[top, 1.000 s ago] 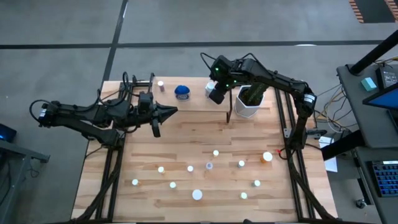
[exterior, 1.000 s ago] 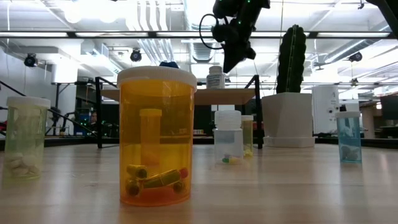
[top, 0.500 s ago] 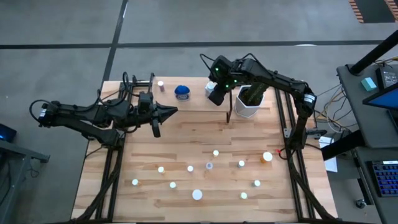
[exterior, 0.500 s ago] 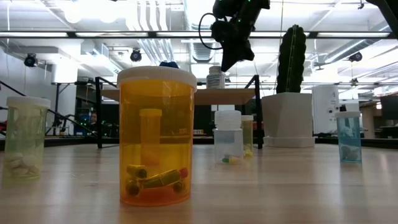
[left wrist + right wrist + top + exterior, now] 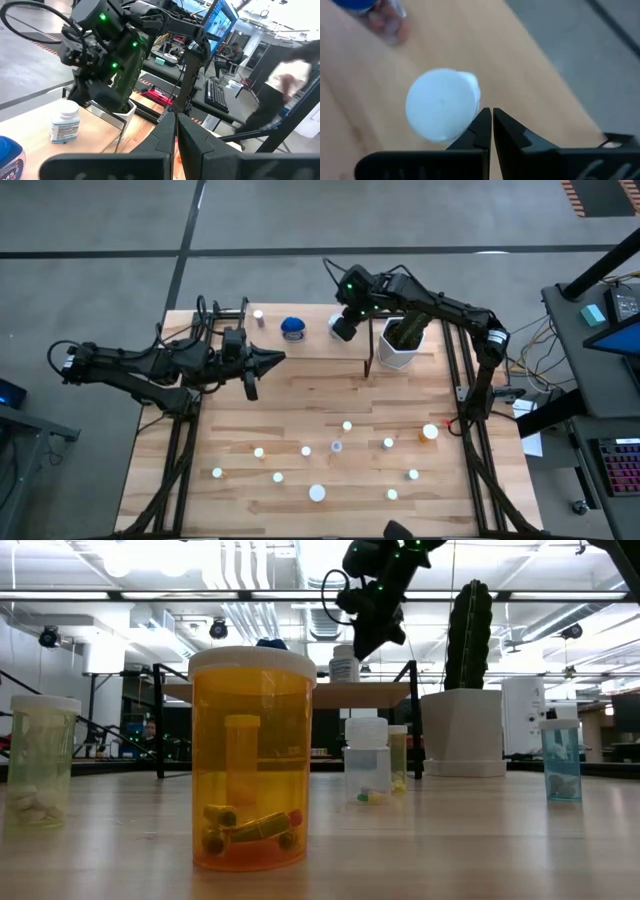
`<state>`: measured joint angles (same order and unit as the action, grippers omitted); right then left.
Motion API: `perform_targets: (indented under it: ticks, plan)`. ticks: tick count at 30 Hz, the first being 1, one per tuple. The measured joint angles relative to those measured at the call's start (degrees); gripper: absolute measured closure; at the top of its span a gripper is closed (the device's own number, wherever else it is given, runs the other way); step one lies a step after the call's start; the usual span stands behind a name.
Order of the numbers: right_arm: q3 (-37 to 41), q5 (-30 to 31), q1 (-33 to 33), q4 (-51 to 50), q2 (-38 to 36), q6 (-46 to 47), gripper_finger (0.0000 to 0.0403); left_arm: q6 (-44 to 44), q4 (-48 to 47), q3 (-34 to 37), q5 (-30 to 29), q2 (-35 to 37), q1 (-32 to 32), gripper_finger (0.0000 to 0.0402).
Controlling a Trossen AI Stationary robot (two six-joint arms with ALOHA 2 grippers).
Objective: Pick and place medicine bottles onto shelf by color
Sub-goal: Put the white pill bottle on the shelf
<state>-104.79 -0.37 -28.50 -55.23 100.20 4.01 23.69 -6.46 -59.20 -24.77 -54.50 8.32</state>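
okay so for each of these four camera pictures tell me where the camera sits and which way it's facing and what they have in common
High view: above the table, facing straight down; both arms show, left gripper mid-table, right gripper over the shelf.
Low view: at tabletop height, facing level past an orange bottle toward the shelf; the right gripper comes in from above.
Left wrist view: on the left arm, facing the right arm past its own shut fingers.
Right wrist view: on the right arm, facing down onto a white bottle beside its shut fingers.
Shared: that white bottle appears in all four.
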Motion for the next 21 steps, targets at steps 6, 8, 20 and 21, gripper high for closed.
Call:
perform_targets:
  ticks: [6,8,20,21]
  plan:
    - [0.11,-2.02,1.00,-3.93,-0.10,2.41,0.0394,0.02,0.07,-0.02,0.00,0.00,0.00,0.0401]
    - [0.11,-4.03,1.19,-5.03,-0.12,2.89,0.0394,-0.01,0.07,-0.02,-0.02,0.00,-0.01,0.0401]
    - [-0.07,-8.68,5.76,1.98,-0.20,5.90,0.0394,-0.01,0.09,-0.02,-2.36,0.00,-0.01,0.0401]
    - [-0.13,-8.67,5.90,1.98,-0.20,5.90,0.0394,-0.01,0.08,0.01,-2.36,0.00,-0.01,0.0401]
